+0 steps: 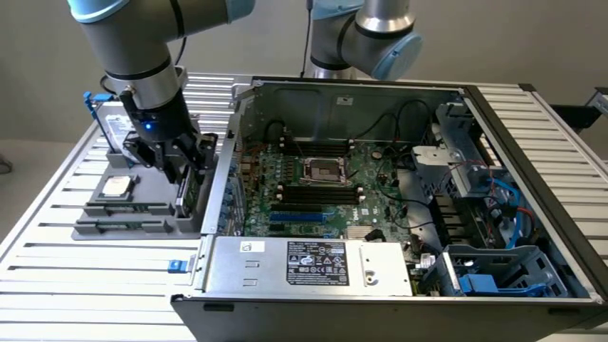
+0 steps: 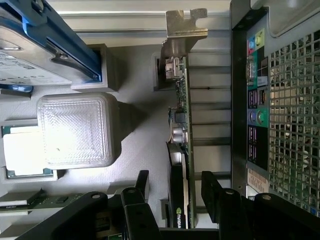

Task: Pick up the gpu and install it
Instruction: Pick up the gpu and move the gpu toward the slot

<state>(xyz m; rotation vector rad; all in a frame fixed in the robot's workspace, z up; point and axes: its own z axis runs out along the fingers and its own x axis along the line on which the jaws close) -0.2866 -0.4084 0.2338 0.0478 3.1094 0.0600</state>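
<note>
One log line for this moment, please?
gpu, flat black-green card with silver bracket: on edge in grey plastic holder | gripper: open, astride it

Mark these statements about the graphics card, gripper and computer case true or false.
1. The gpu, a flat card with glossy black shroud and green board, stands on edge in the grey plastic holder. True.
2. The gripper is shut on it. False: its fingers sit apart, one on either side.
3. The gpu sits in the green motherboard. False: it is outside the open metal case, at the exterior view's left.
4. A silver hard drive with a blue frame shares the holder. True.
</note>
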